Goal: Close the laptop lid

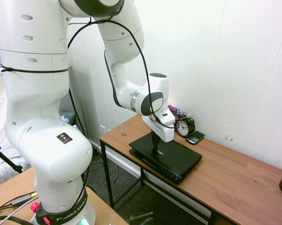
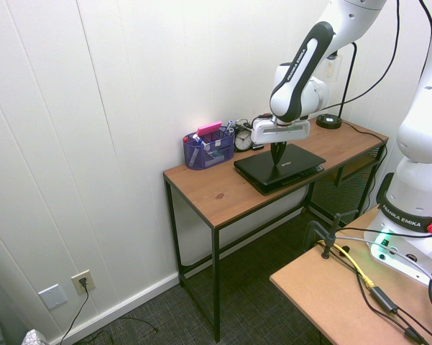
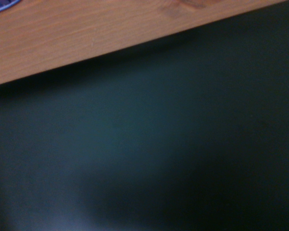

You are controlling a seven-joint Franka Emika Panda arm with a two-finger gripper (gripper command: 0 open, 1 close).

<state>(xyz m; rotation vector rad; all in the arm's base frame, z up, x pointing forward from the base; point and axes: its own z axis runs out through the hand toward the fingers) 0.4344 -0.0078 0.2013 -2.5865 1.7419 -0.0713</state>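
Flat under my pinched-together claw (image 1: pixel 156 149) lies the laptop lid (image 1: pixel 171 157), well inside the desk's (image 1: pixel 234 180) edges

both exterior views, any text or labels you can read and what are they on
"FRANKA EMIKA" on the arm's base ring; in the first exterior view only "FRANKA EMIK" shows.
Yellow warning triangle sticker on the arm: print beside it too small to read.
Small pale mark on the laptop lid, by the claw: too small to read.
Alarm clock dial: numbers unreadable.

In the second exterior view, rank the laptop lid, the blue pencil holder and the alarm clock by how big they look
1. laptop lid, lying flat and shut under the gripper
2. blue pencil holder
3. alarm clock, smallest and partly hidden
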